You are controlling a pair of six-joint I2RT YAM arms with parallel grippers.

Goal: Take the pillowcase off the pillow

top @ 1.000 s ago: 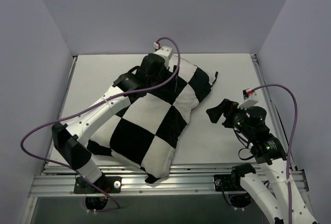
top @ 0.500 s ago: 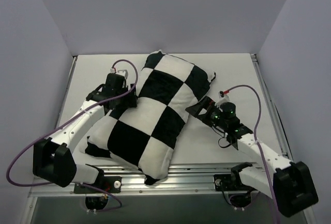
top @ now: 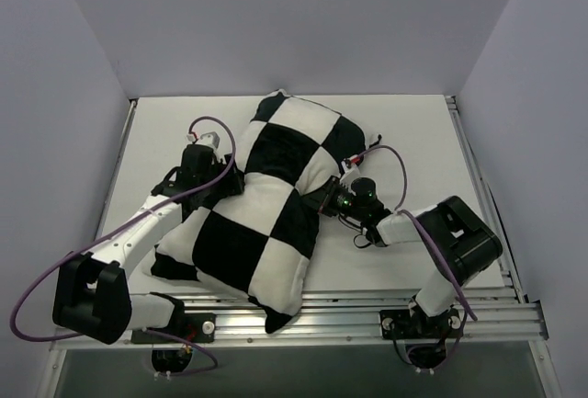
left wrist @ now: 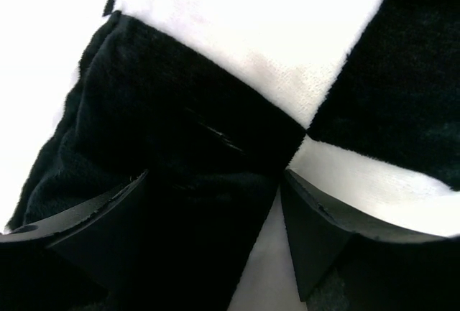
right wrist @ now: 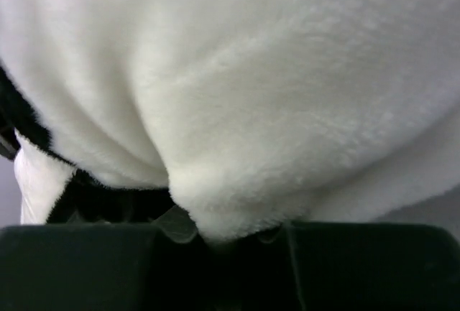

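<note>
The black and white checked pillowcase [top: 266,205] lies plump and slantwise across the table. The pillow is hidden inside it. My left gripper [top: 225,182] is pushed against the case's left edge. In the left wrist view this gripper [left wrist: 215,232] is open. A black fold of the pillowcase [left wrist: 180,182] sits between its fingers, with a strip of white patch showing beside the right finger [left wrist: 316,239]. My right gripper [top: 328,199] is at the case's right edge. In the right wrist view it [right wrist: 226,243] is shut, pinching a white plush fold of the pillowcase [right wrist: 251,95].
The white table [top: 413,131] is walled in at the back and on both sides. An aluminium rail [top: 349,311] runs along its near edge. Purple cables loop above both arms. A small black flap [top: 378,139] sticks out at the case's far right corner.
The left gripper came off the top of the pillowcase to its left edge and narrowed a little. The right arm reached in and closed on the case's right edge.
</note>
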